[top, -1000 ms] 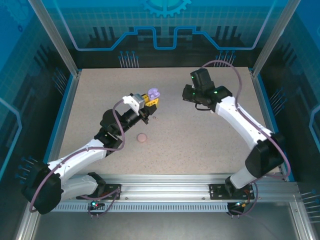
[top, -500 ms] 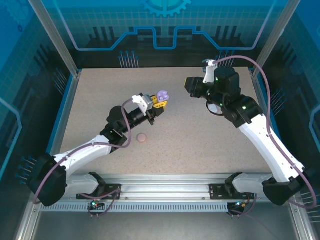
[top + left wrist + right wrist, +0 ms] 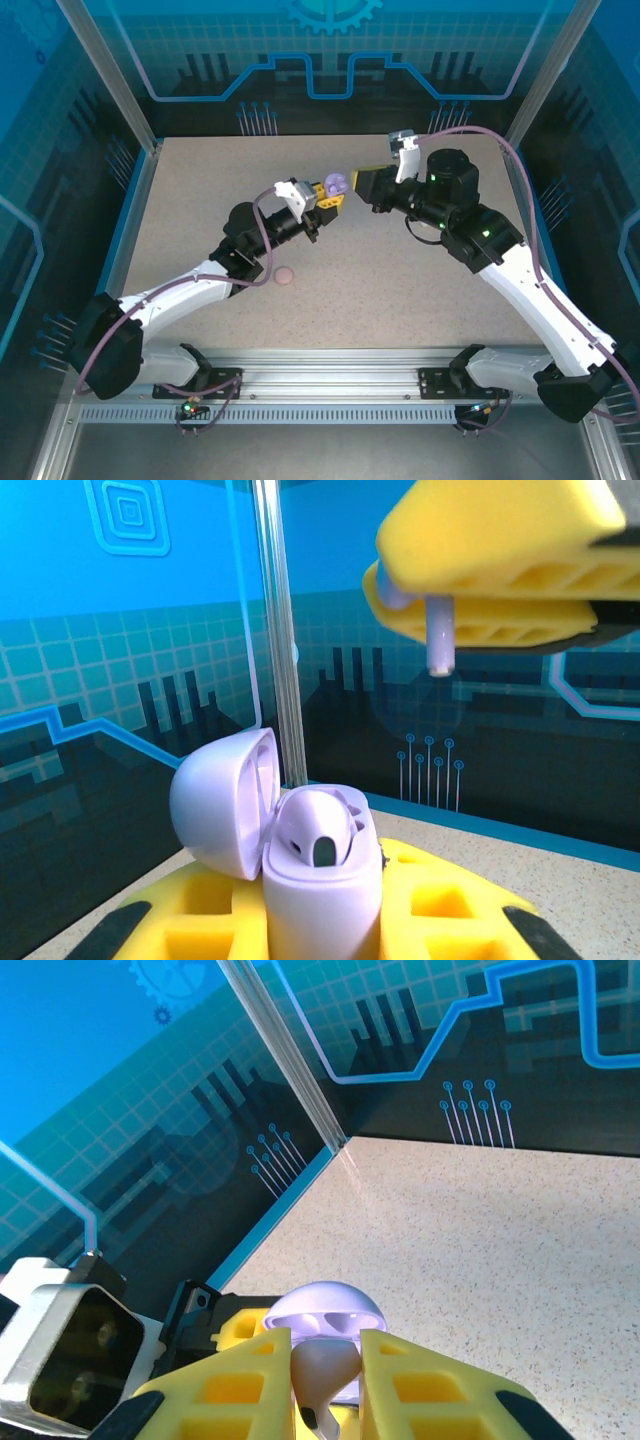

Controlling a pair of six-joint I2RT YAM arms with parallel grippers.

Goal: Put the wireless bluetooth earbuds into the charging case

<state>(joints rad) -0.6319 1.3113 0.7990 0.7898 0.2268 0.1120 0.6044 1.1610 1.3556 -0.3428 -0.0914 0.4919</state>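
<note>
My left gripper [image 3: 328, 198] is shut on the body of a purple charging case [image 3: 336, 184], held upright above the table's middle. Its lid [image 3: 222, 802] is swung open to the left. One pale purple earbud [image 3: 318, 832] sits in the case [image 3: 322, 885], between my yellow left fingers [image 3: 190, 915]. My right gripper [image 3: 363, 183] hangs just right of the case, shut on a second pale earbud [image 3: 325, 1368]. That earbud's stem [image 3: 438, 635] points down from the right fingers [image 3: 500, 570], above and right of the case opening. The open lid [image 3: 325, 1314] shows just beyond the right gripper [image 3: 326, 1380].
A small round pink disc [image 3: 285, 276] lies on the speckled table [image 3: 400, 290], in front of the left arm. Blue glass walls with aluminium posts [image 3: 110, 80] close in the table. A metal rail [image 3: 330, 385] runs along the near edge.
My right gripper has swung left from the table's back right to the case. My left gripper has carried the open case to the right, towards it.
</note>
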